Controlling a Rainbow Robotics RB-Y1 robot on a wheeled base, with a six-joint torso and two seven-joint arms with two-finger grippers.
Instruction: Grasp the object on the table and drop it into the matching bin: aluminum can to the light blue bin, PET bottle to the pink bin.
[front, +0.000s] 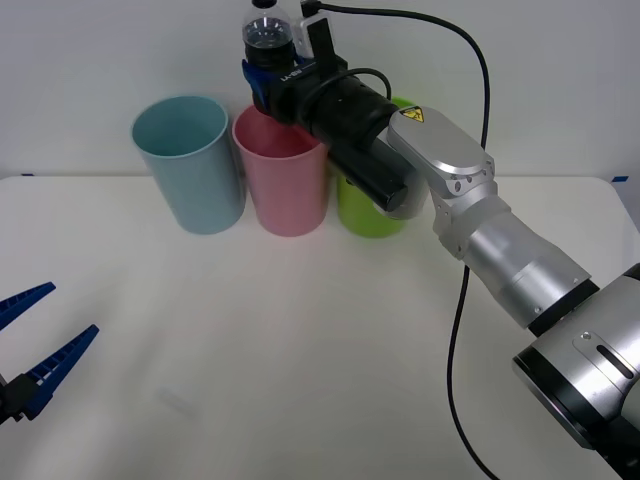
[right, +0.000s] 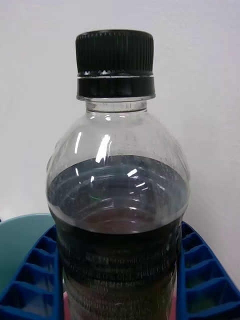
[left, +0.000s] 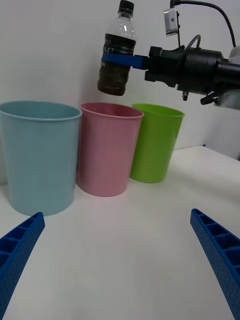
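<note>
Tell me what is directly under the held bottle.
The pink bin stands under the bottle, which the right gripper holds above its rim, with a clear gap. The bin's inside is hidden in the left wrist view. The left gripper waits open.

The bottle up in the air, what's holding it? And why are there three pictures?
A robot with two arms is sorting rubbish. Its right gripper, a blue two-finger claw, is starting to open on the bottle, still holding it above the pink bin. One camera looks down from above the arms; the other two sit on the wrists, so one sees the bottle very close. On the white table stand three bins: light blue bin, pink, and green bin. The left gripper waits open, well above the table.
</note>
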